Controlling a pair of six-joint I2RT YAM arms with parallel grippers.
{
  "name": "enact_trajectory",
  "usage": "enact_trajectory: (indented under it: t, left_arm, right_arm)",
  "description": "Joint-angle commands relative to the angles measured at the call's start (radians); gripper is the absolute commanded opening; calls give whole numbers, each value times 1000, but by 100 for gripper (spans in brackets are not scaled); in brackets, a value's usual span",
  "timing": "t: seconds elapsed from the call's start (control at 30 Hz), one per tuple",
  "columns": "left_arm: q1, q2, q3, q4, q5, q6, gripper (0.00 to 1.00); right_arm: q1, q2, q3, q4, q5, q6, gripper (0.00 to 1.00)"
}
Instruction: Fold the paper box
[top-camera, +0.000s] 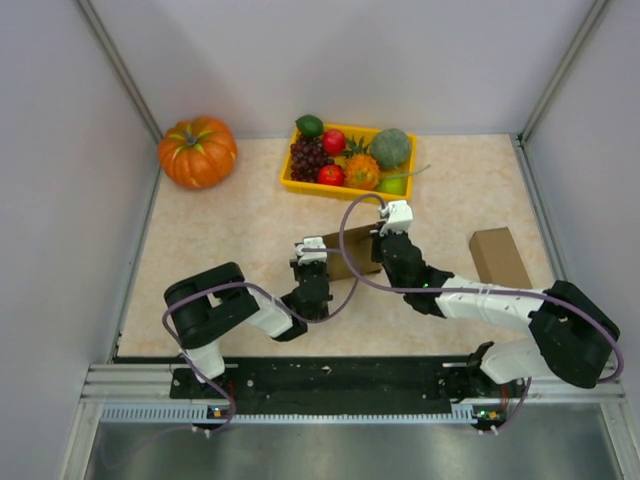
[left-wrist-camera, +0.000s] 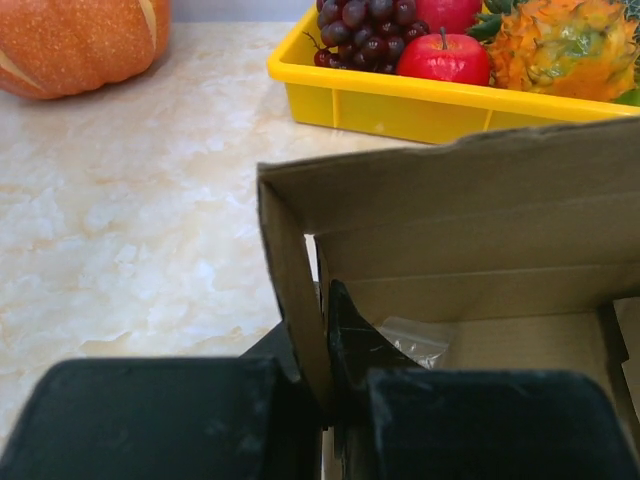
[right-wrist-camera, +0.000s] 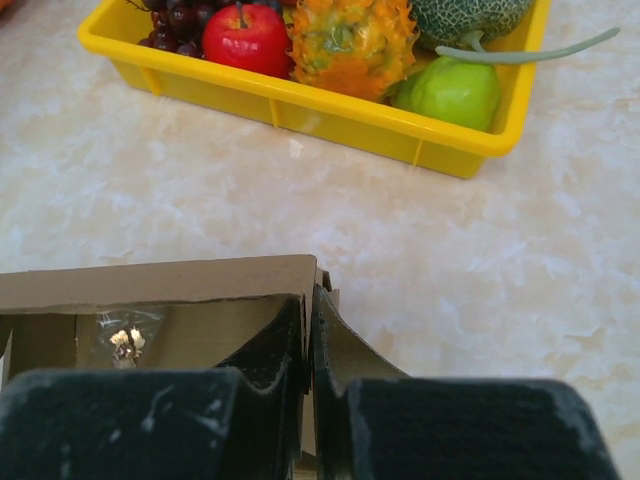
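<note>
The paper box (top-camera: 350, 256) is brown cardboard, open on top, and stands mid-table between both arms. My left gripper (top-camera: 310, 262) is shut on the box's left side wall (left-wrist-camera: 290, 290), one finger outside and one inside. In the left wrist view, that gripper (left-wrist-camera: 325, 325) pinches the wall edge. My right gripper (top-camera: 388, 240) is shut on the box's right end wall. The right wrist view shows that gripper (right-wrist-camera: 310, 320) clamped on the thin cardboard edge of the box (right-wrist-camera: 150, 285). A small clear plastic bag (left-wrist-camera: 415, 340) lies inside the box.
A yellow tray (top-camera: 300, 187) of fruit stands just behind the box. An orange pumpkin (top-camera: 198, 150) sits at the back left. A second brown box (top-camera: 498, 257), closed, lies at the right. Grey walls enclose the table on three sides.
</note>
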Motion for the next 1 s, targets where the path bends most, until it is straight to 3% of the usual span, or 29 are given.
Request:
enact_trajectory:
  t: [0.0, 0.1, 0.4, 0.6, 0.7, 0.87, 0.97]
  left_arm:
    - [-4, 27, 4, 138, 49, 52, 1]
    - [-4, 33, -15, 127, 49, 12, 0]
    - [-5, 84, -93, 241, 64, -19, 0]
    - [-7, 115, -134, 325, 60, -33, 0]
    - [-11, 145, -148, 396, 53, -8, 0]
    - [-45, 217, -99, 469, -11, 122, 0]
    - [-54, 239, -81, 469, -26, 138, 0]
  right_arm:
    - [30, 32, 10, 14, -12, 107, 0]
    - [59, 38, -39, 80, 7, 80, 0]
    - [103, 122, -245, 515, 35, -35, 0]
    - [123, 99, -239, 443, 73, 3, 0]
    - [122, 63, -249, 378, 66, 63, 5]
    - [123, -29, -246, 226, 40, 134, 21]
    - [123, -141, -229, 37, -3, 201, 30]
